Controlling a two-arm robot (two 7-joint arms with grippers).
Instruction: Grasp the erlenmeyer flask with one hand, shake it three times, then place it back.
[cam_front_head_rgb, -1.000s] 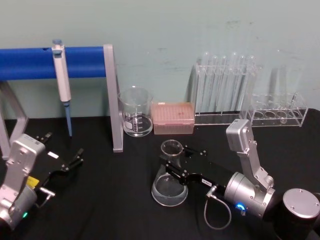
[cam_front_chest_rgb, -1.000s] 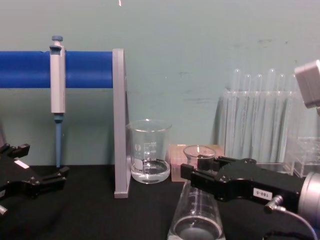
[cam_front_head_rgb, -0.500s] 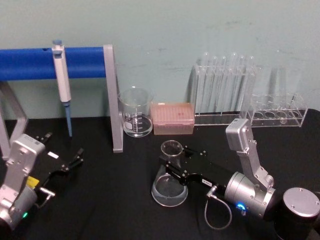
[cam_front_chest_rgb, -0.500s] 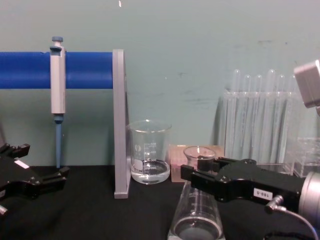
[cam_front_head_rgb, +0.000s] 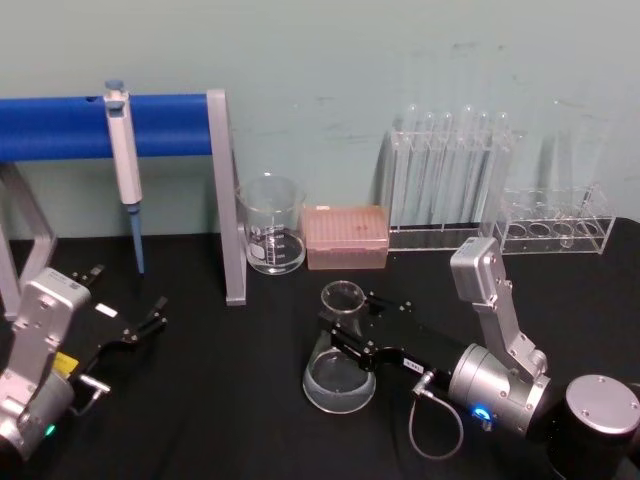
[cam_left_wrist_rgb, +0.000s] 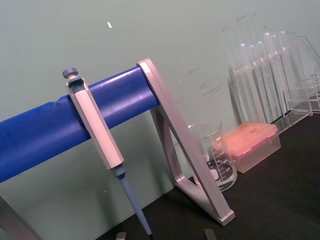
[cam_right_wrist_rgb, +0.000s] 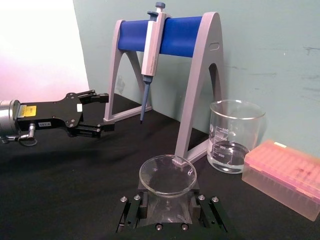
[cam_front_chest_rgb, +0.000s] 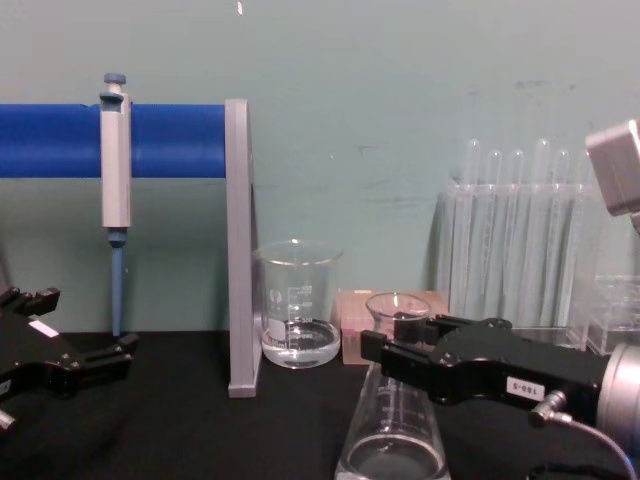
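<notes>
Near the middle of the black worktop we saw the clear glass conical erlenmeyer flask standing upright on its wide base, a little clear liquid pooled at the bottom. Our right claw, black and blocky with a small white numbered label, reached in from the right and was closed on the flask's narrow neck just below the flared rim, one finger on either side. In the right wrist view the flask sat squarely between the black fingers. Our left claw rested at the left of the worktop, well apart from the flask, its thin fingers spread open. Behind the flask stood a cylindrical glass beaker beside a pink box of pipette tips, and a grey pipette hung on a blue-barred stand.
</notes>
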